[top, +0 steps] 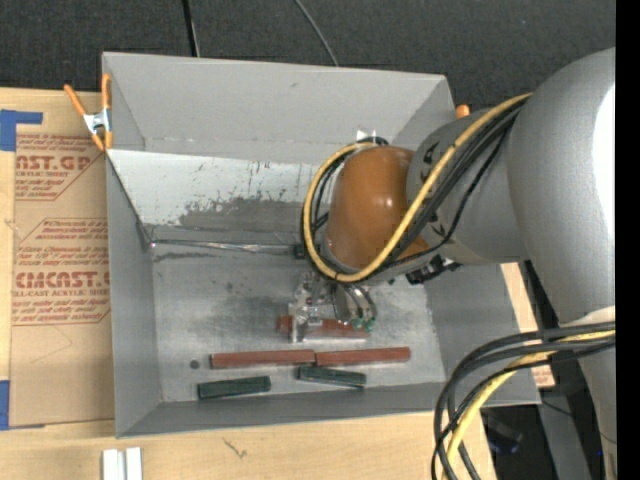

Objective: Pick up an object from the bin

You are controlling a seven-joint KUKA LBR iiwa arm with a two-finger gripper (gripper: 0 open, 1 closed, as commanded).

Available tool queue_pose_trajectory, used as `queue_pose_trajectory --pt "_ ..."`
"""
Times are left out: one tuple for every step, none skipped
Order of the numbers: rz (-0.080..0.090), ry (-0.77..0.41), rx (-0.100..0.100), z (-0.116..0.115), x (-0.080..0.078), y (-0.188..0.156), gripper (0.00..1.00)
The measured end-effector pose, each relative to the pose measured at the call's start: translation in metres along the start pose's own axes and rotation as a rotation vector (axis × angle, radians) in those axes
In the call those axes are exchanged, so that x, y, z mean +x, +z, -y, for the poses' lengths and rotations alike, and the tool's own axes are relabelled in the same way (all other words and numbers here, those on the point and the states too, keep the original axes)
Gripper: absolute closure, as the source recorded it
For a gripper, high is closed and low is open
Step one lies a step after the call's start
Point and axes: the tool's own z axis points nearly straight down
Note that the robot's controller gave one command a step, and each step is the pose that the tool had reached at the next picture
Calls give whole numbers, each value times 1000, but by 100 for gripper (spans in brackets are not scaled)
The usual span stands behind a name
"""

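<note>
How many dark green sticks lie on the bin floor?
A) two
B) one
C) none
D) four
A: one green stick lies at the lower left of the floor and a second green stick lies to its right, both just below the red bars.

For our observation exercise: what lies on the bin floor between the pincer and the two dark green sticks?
In the camera view, red-brown bars laid end to end lie between the pincer and the green sticks.
</note>
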Motion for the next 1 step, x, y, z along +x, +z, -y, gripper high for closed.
queue_pose_trajectory --pt "5 -69 -2 -14 16 -142 100"
